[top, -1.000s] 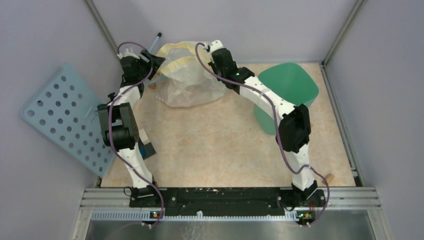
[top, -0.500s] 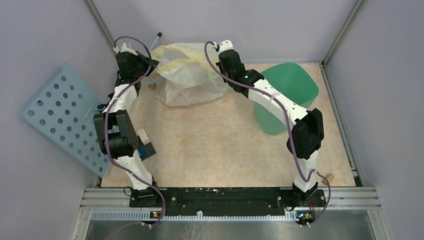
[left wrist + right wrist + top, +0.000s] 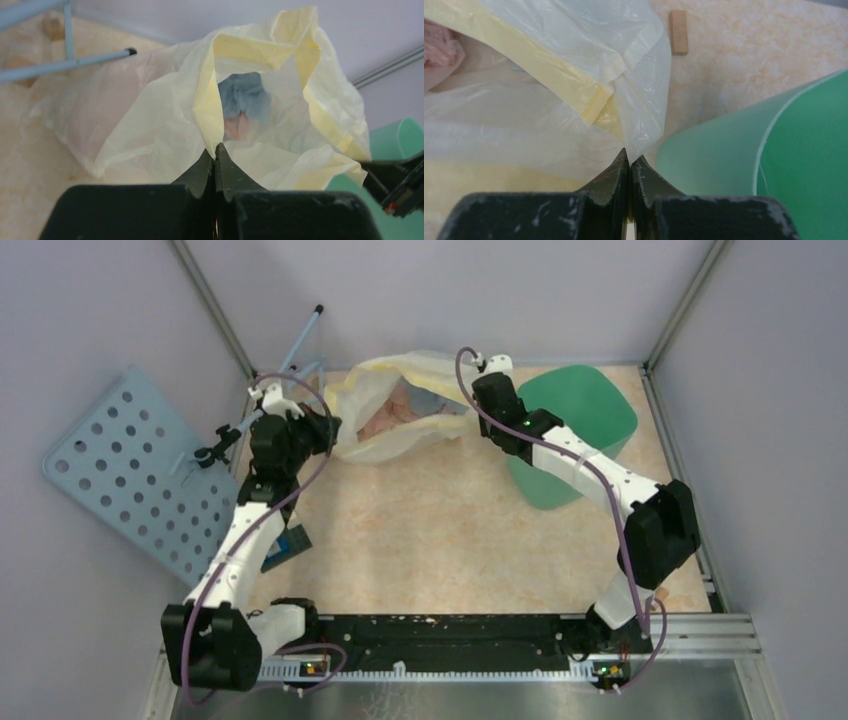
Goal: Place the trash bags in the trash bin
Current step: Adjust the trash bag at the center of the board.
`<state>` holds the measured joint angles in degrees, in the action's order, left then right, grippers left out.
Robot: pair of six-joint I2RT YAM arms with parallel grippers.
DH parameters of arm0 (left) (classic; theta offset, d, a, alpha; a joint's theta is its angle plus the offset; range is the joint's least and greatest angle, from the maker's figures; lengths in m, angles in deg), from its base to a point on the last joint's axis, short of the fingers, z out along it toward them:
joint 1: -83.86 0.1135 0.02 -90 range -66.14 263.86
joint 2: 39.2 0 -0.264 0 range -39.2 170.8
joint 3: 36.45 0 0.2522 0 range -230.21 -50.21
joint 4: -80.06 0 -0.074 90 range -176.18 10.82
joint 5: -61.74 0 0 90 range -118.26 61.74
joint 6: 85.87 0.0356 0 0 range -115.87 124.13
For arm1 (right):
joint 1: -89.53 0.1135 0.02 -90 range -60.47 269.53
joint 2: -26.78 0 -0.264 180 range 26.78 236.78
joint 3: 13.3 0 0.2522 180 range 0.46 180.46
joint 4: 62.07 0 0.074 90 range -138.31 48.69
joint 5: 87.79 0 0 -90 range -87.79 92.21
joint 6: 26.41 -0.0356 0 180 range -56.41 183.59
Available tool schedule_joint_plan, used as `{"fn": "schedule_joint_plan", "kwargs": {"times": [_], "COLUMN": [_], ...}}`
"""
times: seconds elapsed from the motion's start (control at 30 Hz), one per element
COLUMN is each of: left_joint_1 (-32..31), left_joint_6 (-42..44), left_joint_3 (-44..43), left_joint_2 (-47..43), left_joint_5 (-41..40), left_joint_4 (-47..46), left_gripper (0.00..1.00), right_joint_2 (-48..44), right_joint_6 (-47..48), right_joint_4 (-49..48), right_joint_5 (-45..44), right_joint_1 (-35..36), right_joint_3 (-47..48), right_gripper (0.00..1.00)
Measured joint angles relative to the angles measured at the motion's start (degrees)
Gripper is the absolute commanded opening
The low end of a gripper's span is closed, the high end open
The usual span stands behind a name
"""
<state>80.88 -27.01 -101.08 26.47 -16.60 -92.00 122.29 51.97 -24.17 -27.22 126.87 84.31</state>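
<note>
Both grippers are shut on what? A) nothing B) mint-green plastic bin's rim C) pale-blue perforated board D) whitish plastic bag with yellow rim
D: in the wrist views the left gripper and right gripper each pinch the film of the whitish plastic bag with yellow rim.

Soft, even, diffuse light with faint shadows; wrist views blur the near black pincer fingers (image 3: 200, 172), no glare.
</note>
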Motion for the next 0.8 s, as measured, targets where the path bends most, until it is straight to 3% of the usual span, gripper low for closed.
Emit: {"fn": "schedule_joint_plan", "kwargs": {"times": [0.07,0.17,0.27,0.4,0.6,0.7,0.8], "left_joint_1": [-1.31,-3.04,-4.39,-4.79,-4.90,-4.94,-4.94], "left_joint_6": [0.63,1.07,1.18,1.75,3.23,3.89,4.42], "left_joint_3": [5.79,13.35,19.78,24.37,25.53,25.57,25.59], "left_joint_2": [-5.07,-12.46,-18.32,-21.46,-24.72,-26.34,-27.54], "left_joint_5": [-1.20,-2.32,-2.56,-2.10,-0.11,1.14,1.84], "left_joint_4": [1.40,3.78,5.03,6.88,7.56,7.61,8.31], "left_gripper": [0.00,0.00,0.00,0.00,0.00,0.00,0.00], "right_joint_2": [-0.42,-0.66,-0.90,-1.66,-3.23,-4.55,-6.60], "right_joint_6": [-0.87,-1.77,-0.90,2.56,8.20,10.51,13.60], "right_joint_4": [0.04,-0.15,-0.76,-1.55,-2.40,-4.31,-6.71], "right_joint_5": [0.33,1.14,4.09,8.79,10.25,10.62,10.69], "right_joint_1": [-1.44,-3.30,-4.09,-3.02,4.22,7.06,9.53], "right_joint_3": [-1.31,-1.75,-1.70,-1.68,-1.70,-2.78,-5.31], "right_gripper": [0.09,0.44,0.62,0.65,0.70,0.61,0.60]}}
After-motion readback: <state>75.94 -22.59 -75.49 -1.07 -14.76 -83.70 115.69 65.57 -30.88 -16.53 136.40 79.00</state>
